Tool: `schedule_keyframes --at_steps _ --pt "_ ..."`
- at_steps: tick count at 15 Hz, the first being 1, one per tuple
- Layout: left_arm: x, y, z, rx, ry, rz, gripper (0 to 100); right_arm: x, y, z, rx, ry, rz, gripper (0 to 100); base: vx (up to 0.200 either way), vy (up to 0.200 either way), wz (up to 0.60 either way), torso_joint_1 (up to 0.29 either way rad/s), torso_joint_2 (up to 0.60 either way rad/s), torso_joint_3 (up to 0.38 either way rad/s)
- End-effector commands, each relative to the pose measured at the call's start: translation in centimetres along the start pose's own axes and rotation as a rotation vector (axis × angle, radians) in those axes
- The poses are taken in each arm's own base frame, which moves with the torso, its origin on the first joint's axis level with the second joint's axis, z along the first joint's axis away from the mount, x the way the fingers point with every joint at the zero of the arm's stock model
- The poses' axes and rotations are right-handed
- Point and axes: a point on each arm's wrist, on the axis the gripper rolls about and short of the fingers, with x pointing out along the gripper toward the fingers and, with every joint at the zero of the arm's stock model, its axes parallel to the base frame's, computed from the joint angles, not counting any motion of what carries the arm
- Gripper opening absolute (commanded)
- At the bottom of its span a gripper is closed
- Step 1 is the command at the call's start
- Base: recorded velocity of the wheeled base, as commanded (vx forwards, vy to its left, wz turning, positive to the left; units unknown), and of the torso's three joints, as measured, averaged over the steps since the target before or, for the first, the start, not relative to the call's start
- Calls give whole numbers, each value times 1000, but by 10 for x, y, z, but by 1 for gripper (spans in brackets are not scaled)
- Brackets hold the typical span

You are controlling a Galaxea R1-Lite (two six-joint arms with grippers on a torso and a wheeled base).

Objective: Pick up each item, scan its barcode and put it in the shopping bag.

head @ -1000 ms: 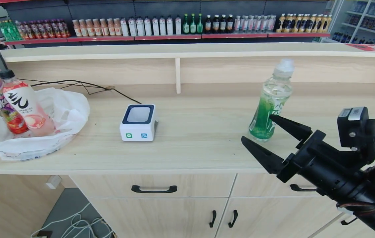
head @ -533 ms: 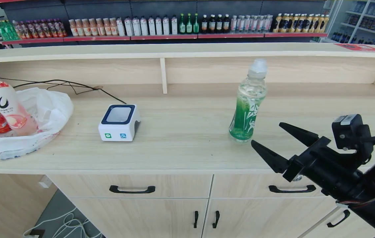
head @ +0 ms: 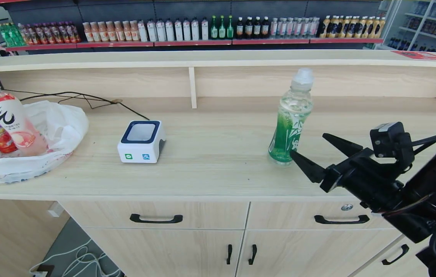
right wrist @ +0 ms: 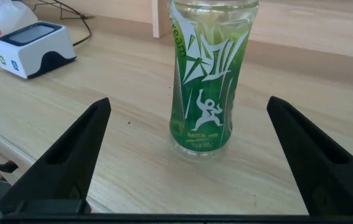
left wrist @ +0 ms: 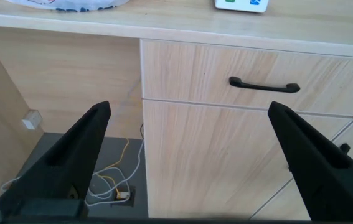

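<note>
Right jaws apart near one green bottle [head: 289, 129]

Bag [head: 62, 129] with two bottles [head: 12, 117] at counter [head: 210, 173] left; scanner [head: 141, 142] middle; lone bottle [head: 289, 127] right, right hand [head: 307, 144] just beside.

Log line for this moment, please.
right gripper open, short of green bottle | left gripper open, facing drawer | shopping bag holds two bottles
</note>
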Motion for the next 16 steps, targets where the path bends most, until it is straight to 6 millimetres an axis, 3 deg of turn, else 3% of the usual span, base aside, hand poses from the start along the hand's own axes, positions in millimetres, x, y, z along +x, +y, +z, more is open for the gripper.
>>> schedule_keyframes --at_steps 1,8,16 --pt "0 0 0 -2 0 0 100 4 0 -6 0 16 2 100 0 0 0 0 0 0" --pt "0 0 0 0 0 0 100 26 -4 -12 -8 6 -94 100 0 0 0 0 0 0" --pt "0 0 0 0 0 0 100 57 -1 -25 4 -11 -83 100 0 0 0 0 0 0"
